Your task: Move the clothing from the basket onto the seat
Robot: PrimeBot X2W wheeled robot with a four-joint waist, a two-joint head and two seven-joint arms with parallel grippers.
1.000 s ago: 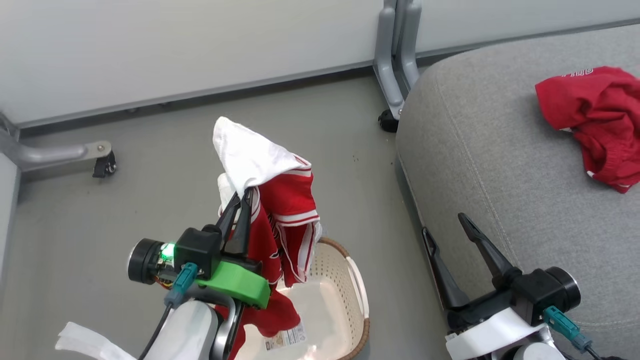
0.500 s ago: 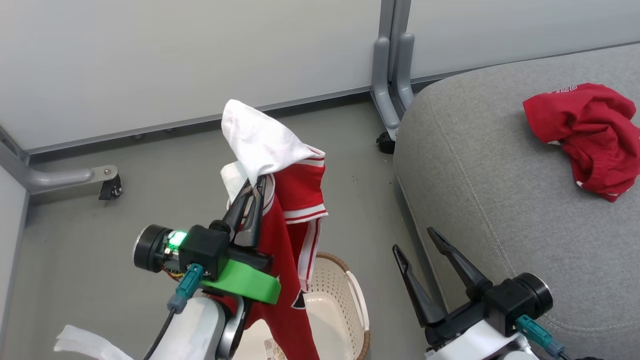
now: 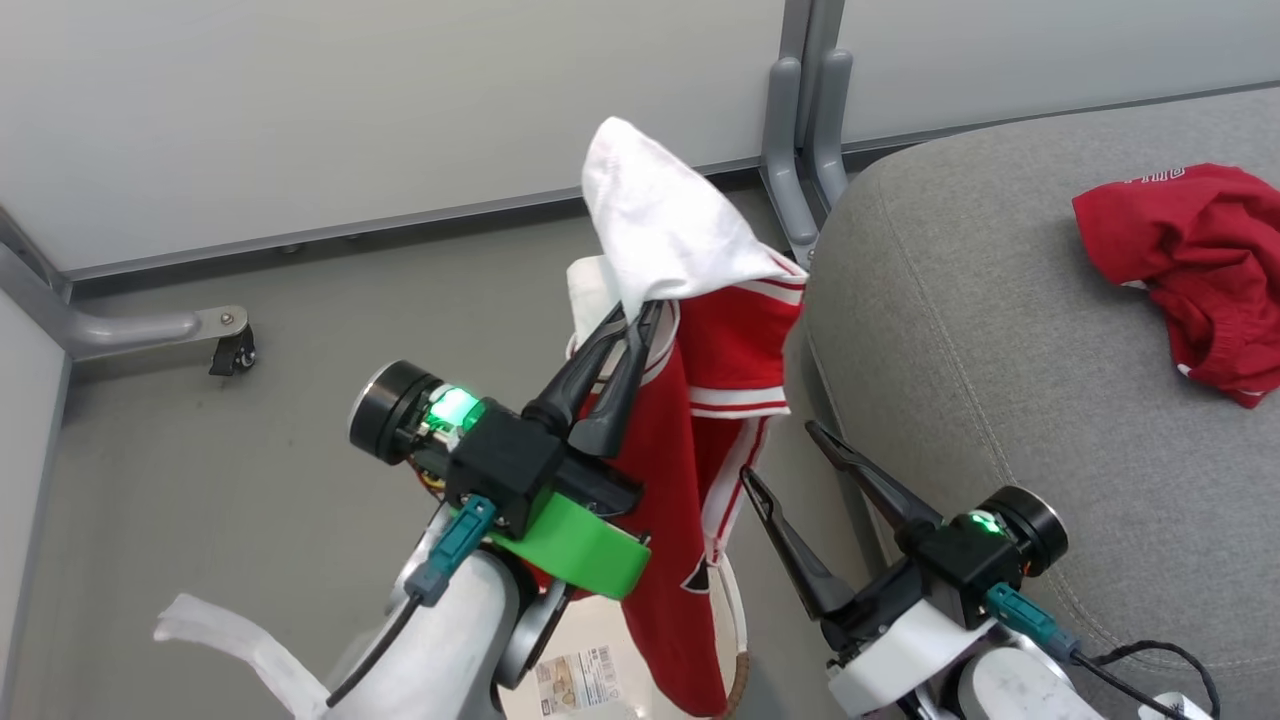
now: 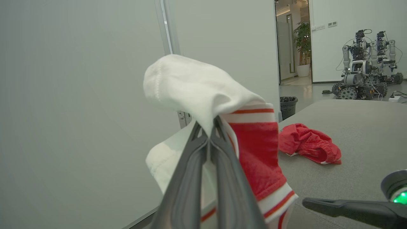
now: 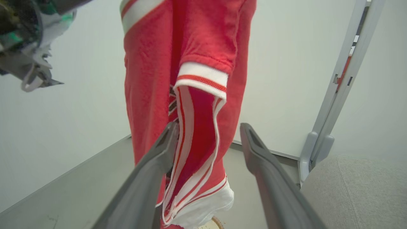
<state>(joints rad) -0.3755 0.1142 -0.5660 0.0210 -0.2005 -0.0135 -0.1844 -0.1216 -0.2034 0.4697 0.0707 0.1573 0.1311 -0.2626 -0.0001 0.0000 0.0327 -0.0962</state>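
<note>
Head view: left end effector [image 3: 640,308] was clamped shut on the top of a red jersey [image 3: 735,350]. White part was bunched above the pinch and the rest hung straight down, long axis vertical, with the tail down by the basket [image 3: 739,665] rim. Seat [image 3: 1000,350] lay immediately to the robot's right of the hanging cloth, near edge just beside the sleeve. A second red garment [image 3: 1190,260] lay on the seat, well apart. Right end effector [image 3: 778,450] was spread wide and empty, sitting between jersey and seat. Right wrist view framed the dangling lower half between its fingers; couldn't tell if there was contact. My read: the carry goes rightward and the tail must clear the seat edge. Left arm has the load, right arm is nearer the seat.
</note>
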